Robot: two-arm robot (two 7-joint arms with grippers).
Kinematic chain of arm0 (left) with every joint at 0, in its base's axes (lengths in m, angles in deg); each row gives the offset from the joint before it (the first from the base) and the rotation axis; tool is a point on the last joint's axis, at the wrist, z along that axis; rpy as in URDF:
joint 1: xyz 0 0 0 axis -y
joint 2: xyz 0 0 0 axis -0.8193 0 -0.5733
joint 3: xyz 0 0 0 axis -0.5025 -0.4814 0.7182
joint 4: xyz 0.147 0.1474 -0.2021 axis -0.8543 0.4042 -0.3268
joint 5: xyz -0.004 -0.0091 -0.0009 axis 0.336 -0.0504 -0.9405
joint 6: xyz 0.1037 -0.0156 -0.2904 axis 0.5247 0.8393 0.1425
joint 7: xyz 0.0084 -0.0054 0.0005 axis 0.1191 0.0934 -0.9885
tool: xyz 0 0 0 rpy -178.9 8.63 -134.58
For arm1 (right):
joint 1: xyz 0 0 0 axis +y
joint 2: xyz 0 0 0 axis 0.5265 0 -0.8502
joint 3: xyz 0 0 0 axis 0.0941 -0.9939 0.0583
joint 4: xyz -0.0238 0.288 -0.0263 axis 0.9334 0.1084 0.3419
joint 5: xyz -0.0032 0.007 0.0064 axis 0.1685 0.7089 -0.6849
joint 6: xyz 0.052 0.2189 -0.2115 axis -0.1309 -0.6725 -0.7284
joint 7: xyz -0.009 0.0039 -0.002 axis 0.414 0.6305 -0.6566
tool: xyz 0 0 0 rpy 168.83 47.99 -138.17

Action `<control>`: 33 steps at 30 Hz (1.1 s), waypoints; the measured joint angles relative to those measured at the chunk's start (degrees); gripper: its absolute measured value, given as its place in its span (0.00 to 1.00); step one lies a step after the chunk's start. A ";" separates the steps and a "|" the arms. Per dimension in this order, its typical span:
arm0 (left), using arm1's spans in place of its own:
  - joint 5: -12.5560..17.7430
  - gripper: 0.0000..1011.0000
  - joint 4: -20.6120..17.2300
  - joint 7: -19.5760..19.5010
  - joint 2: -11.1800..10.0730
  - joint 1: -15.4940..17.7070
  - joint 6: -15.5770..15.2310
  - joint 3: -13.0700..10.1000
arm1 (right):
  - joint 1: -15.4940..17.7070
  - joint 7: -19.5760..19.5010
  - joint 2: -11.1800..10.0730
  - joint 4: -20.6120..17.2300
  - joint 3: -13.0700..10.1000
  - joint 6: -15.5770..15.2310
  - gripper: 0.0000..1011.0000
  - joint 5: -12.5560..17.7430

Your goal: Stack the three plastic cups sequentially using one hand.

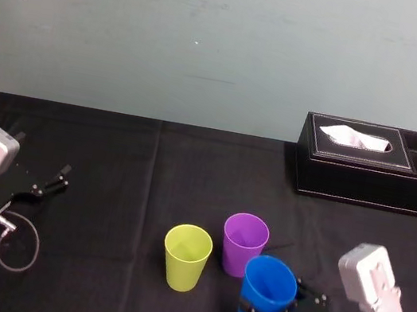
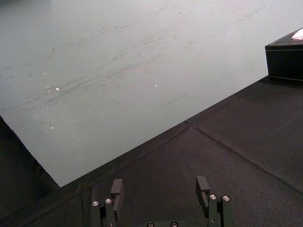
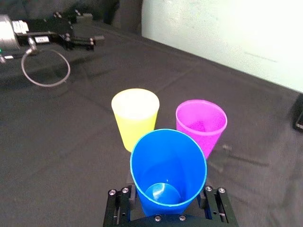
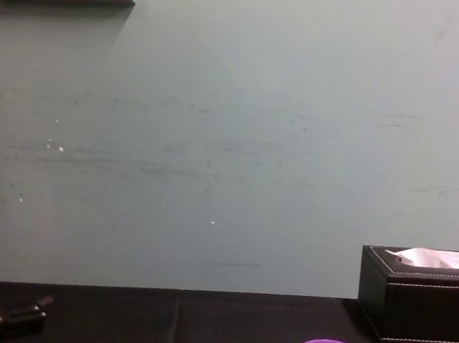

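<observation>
My right gripper (image 1: 277, 307) clamps the blue cup (image 1: 269, 287) by its lower wall; the cup is tilted, mouth open and empty. Just beyond it the purple cup (image 1: 244, 244) stands upright, and the yellow-green cup (image 1: 186, 257) stands upright to its left, close by but not touching.

Right pincer (image 1: 273, 305) clamps the blue cup (image 1: 268, 284); left pincer (image 2: 160, 189) sits parked, fingers apart.

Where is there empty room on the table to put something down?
Bare cloth lies between the yellow-green cup and the parked left gripper, and between the purple cup and tissue box. Crowded where the right gripper holds the blue cup beside them.
</observation>
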 joint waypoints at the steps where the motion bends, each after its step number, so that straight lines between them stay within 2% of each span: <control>1: 0.00 0.99 0.00 0.00 0.00 0.00 0.00 0.00 | -0.69 0.57 -0.04 -0.34 -0.04 -0.49 0.70 0.04; 4: 0.00 0.99 0.00 0.00 0.00 0.00 0.00 0.00 | -2.11 1.46 -0.15 -0.97 0.02 -1.59 0.70 0.13; 10: 0.00 0.99 0.00 0.00 0.00 0.00 0.00 0.00 | -7.64 3.82 -0.37 -1.93 1.37 -5.74 0.70 0.71; 13: 0.00 0.99 0.00 0.00 0.00 0.00 0.00 0.00 | -11.42 4.71 0.14 -1.64 2.92 -8.25 0.70 0.84; 18: 0.00 0.99 0.00 0.00 0.00 0.00 0.00 0.00 | -17.57 5.38 2.38 0.89 5.88 -11.41 0.70 0.90; 22: 0.00 0.99 0.00 0.00 0.00 0.00 0.00 0.00 | -21.29 5.46 4.43 3.37 8.10 -12.80 0.70 0.98; 33: 0.00 0.99 0.00 0.00 0.00 0.00 0.00 0.00 | -25.34 4.96 7.15 7.45 11.51 -13.29 0.70 0.17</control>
